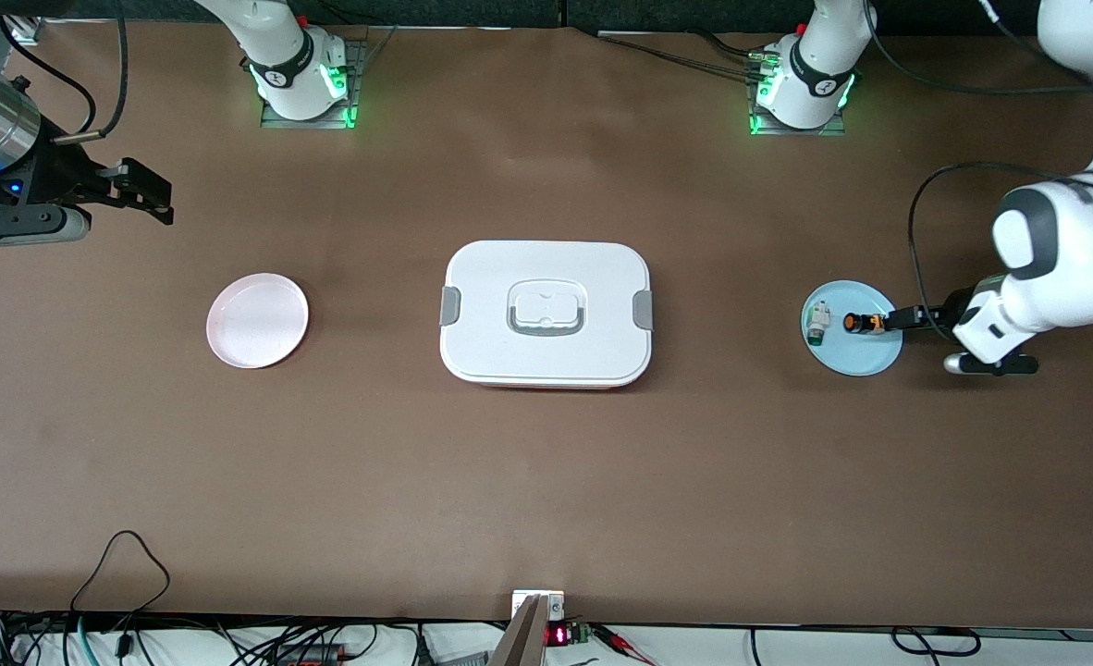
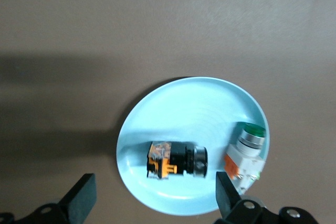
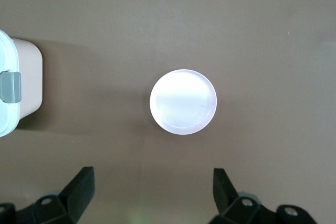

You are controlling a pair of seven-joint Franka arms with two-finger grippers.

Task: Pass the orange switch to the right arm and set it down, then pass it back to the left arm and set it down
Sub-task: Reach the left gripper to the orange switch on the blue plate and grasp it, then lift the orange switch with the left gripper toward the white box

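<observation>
The orange switch (image 1: 861, 323) lies on its side on a light blue plate (image 1: 865, 356) toward the left arm's end of the table. In the left wrist view the switch (image 2: 176, 160) lies on the plate (image 2: 199, 108). My left gripper (image 1: 912, 320) is open above the plate's edge, and its fingers (image 2: 84, 196) stand wide to either side of the switch without touching it. My right gripper (image 1: 151, 194) is open and empty, up in the air at the right arm's end. The white box (image 1: 546, 314) stands in the table's middle.
A small white-and-green component (image 1: 817, 324) lies on the blue plate beside the switch (image 2: 247, 153). An empty pink plate (image 1: 257, 320) sits between the box and the right arm's end; it also shows in the right wrist view (image 3: 183, 102), with the box's end (image 3: 16, 85).
</observation>
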